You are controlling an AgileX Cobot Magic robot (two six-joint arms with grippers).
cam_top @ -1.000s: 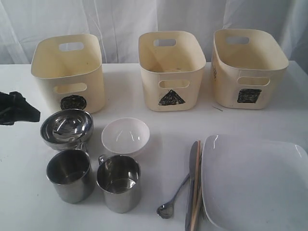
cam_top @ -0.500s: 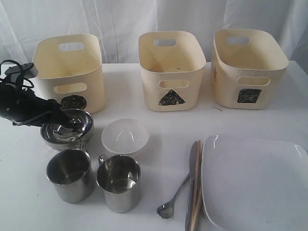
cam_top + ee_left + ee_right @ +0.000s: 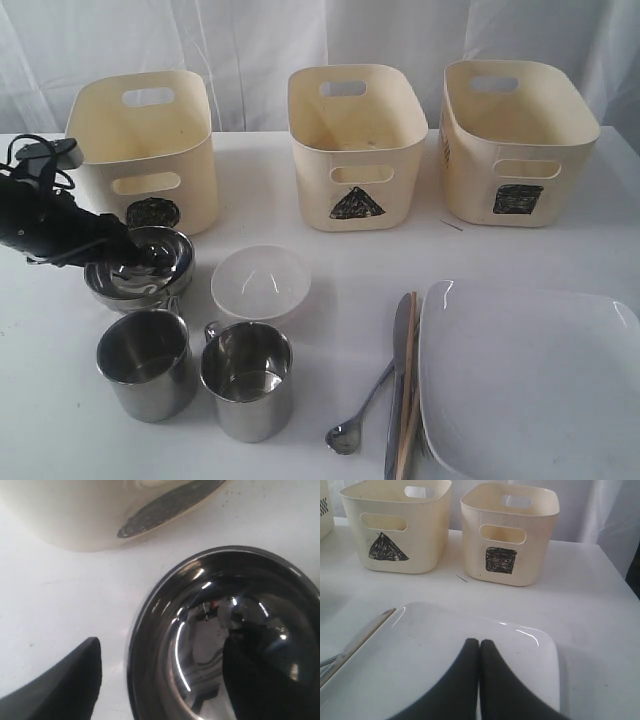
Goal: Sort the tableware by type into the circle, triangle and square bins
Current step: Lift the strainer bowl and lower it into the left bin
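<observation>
My left gripper (image 3: pixel 140 255) (image 3: pixel 165 680) is open and straddles the near-left rim of the steel bowl (image 3: pixel 168 272) (image 3: pixel 200 640), one finger inside, the other over the table outside. The bowl sits in front of the circle bin (image 3: pixel 145 140) (image 3: pixel 75 510). Two steel mugs (image 3: pixel 145 362) (image 3: pixel 247 378) and a small white bowl (image 3: pixel 260 282) stand close by. Spoon (image 3: pixel 360 410), knife (image 3: pixel 398 390) and chopsticks (image 3: pixel 408 400) lie left of the white square plate (image 3: pixel 530 380) (image 3: pixel 420 650); the fork is mostly hidden. My right gripper (image 3: pixel 479 642) hangs shut and empty over the plate.
The triangle bin (image 3: pixel 355 140) (image 3: pixel 395 525) and the square bin (image 3: pixel 515 140) (image 3: pixel 507 530) stand along the back of the white table, against a white curtain. The mugs crowd the steel bowl's near side. The plate runs past the table's right front corner of the exterior view.
The left arm has swung in from the left edge to the steel bowl and settled lower around its rim. Nothing on the table has moved.
</observation>
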